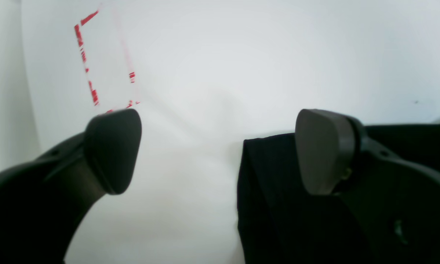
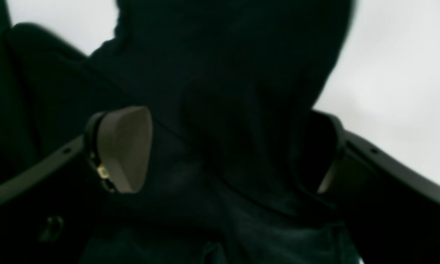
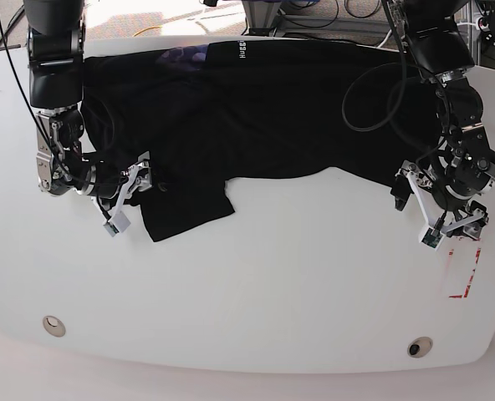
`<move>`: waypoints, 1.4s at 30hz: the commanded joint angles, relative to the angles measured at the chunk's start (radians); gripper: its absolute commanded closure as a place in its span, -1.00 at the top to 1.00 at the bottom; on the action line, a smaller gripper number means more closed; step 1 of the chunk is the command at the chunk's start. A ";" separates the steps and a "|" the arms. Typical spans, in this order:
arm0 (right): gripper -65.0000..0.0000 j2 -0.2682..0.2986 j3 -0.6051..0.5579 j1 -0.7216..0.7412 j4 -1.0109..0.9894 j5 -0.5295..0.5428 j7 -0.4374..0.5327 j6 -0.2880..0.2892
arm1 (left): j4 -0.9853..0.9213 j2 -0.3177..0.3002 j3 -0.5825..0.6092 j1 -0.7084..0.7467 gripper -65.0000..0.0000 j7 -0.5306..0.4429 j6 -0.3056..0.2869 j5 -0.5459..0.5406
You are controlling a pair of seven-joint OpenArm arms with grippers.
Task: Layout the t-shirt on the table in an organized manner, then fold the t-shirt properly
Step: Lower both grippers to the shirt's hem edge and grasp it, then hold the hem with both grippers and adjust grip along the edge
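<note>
Base view takes in the whole large white smooth tabletop with its rounded corners; the plain black short-sleeved cloth t-shirt lies spread along the far edge, its small white lettering and a purplish patch up at that edge, one sleeve reaching toward the middle of the tabletop; two small round holes sit near the near corners, and a red tape rectangle lies by the tabletop's right edge; only this view shows both arms at once, the right gripper low at the sleeve on the picture's left, the left gripper just off the shirt's hem on the picture's right.

Left wrist view adds what the base view cannot; the left gripper stands released with its jaws wide apart, one grey pad over bare white surface, the other in front of the black cloth's edge, nothing held between them; worn red tape shows beyond.

Right wrist view is nearly filled with dark blurred cloth; the right gripper has its jaws spread with folds of the t-shirt between them; one pad is clear, the other half hidden by cloth; whether they press the cloth I cannot tell.
</note>
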 commanded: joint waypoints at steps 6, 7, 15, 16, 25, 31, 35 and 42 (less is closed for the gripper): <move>0.44 0.023 0.016 0.000 0.008 -0.015 -0.028 -0.009 | -0.048 -0.010 -0.003 -0.022 1.00 -0.016 0.002 0.002; 0.37 0.023 0.016 0.000 0.008 -0.015 -0.028 -0.009 | -0.051 -0.010 -0.003 -0.022 1.00 -0.016 0.002 0.002; -0.44 0.026 0.016 0.000 0.008 -0.015 -0.028 -0.009 | -0.074 -0.009 -0.003 -0.022 1.00 -0.018 0.002 0.001; -0.55 0.026 0.016 0.000 0.008 -0.015 -0.028 -0.009 | -0.092 -0.009 -0.003 -0.024 1.00 -0.018 0.002 0.001; -0.80 0.025 0.012 0.000 0.011 -0.015 -0.028 -0.009 | -0.253 -0.007 -0.003 -0.053 1.00 -0.105 0.002 0.001; -0.80 0.023 0.012 0.000 0.011 -0.015 -0.028 -0.009 | -0.324 -0.010 -0.003 -0.053 1.00 -0.131 0.002 0.001; -0.80 0.023 0.012 0.000 0.011 -0.015 -0.028 -0.009 | -0.349 -0.012 -0.003 -0.051 1.00 -0.145 0.002 0.002; -0.80 0.025 0.013 0.000 0.011 -0.015 -0.030 -0.009 | -0.361 -0.012 -0.003 -0.031 1.00 -0.145 0.002 0.002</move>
